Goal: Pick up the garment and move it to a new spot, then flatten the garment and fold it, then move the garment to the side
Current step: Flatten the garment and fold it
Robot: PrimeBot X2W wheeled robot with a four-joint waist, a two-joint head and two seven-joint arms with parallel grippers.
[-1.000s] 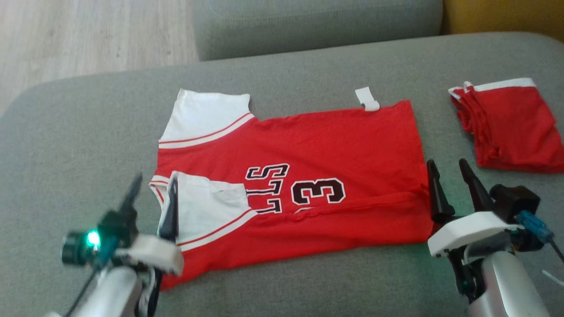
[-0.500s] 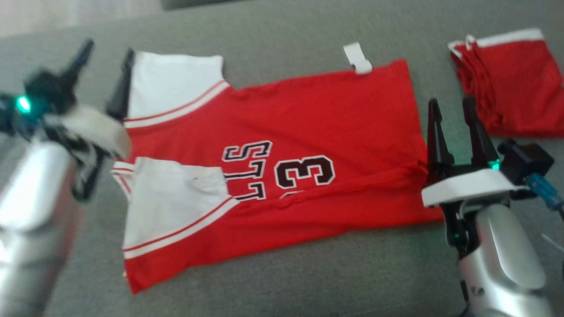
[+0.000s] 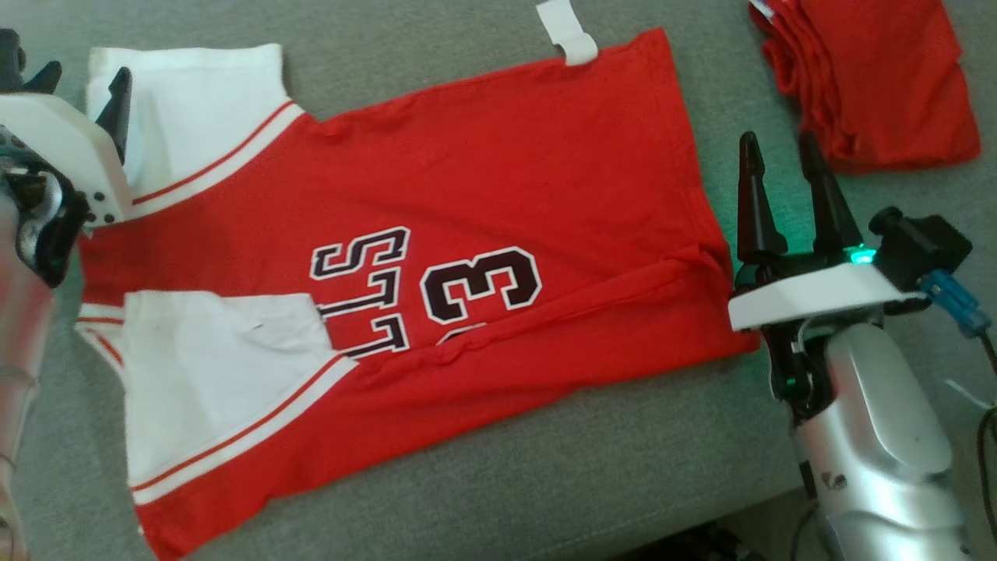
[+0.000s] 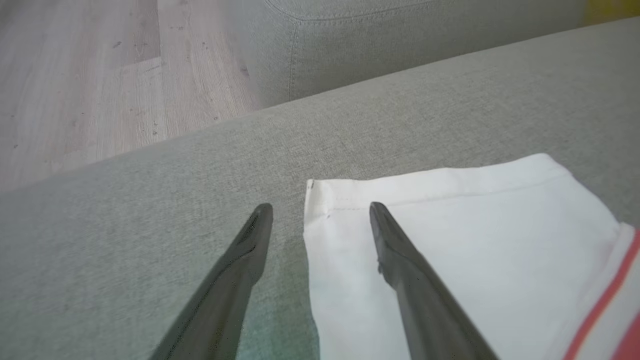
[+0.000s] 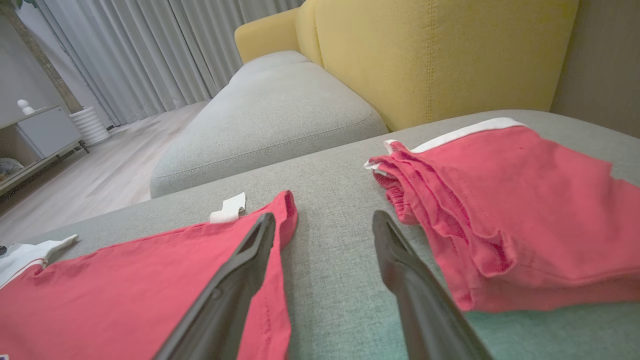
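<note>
Grey cushion [image 3: 545, 483], red jersey [image 3: 467, 195] partly folded on it, long axis running left-right
White sleeves point to the robot's left, hem to its right. Left gripper [image 4: 320, 207] straddles a sleeve corner, right gripper [image 3: 779, 144] sits beside the hem, both wide open and empty.

One partly folded jersey [image 3: 483, 179], one folded red garment [image 3: 872, 78], and two tools: left tool [image 4: 321, 207], right tool [image 3: 779, 144].

Support: grey woven-fabric sofa seat [image 3: 545, 467], broad and flat.
Centre: red jersey with white sleeves [image 3: 506, 179], near side folded over, black number facing up.
Two o'clock: folded red cloth bundle [image 3: 872, 78], lying apart from the jersey.
</note>
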